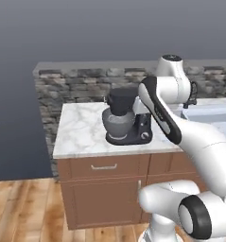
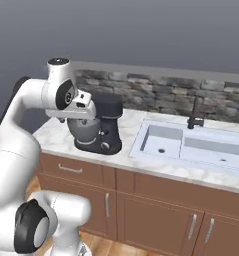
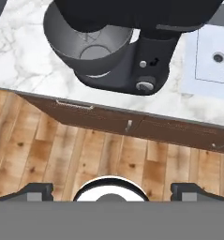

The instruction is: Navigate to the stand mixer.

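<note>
Wood plank floor (image 3: pixel 62 154): seen nearest, below the counter front. Gripper (image 3: pixel 111 190): held above the floor, short of the counter edge; finger tips (image 3: pixel 36 190) set wide apart, nothing between them. Brown cabinets (image 1: pixel 102 189): drawers and doors with metal handles beneath the top. White marble countertop (image 1: pixel 81 127): veined. Stand mixer (image 1: pixel 126 120): black, grey bowl (image 3: pixel 87 47) under the head, placed near the counter's front edge, just left of the sink (image 2: pixel 191 145). Faucet (image 2: pixel 194 115): dark, behind the sink. Stone backsplash (image 2: pixel 156 92): along the counter's rear edge. Grey wall (image 2: pixel 141 35): farthest.
</note>
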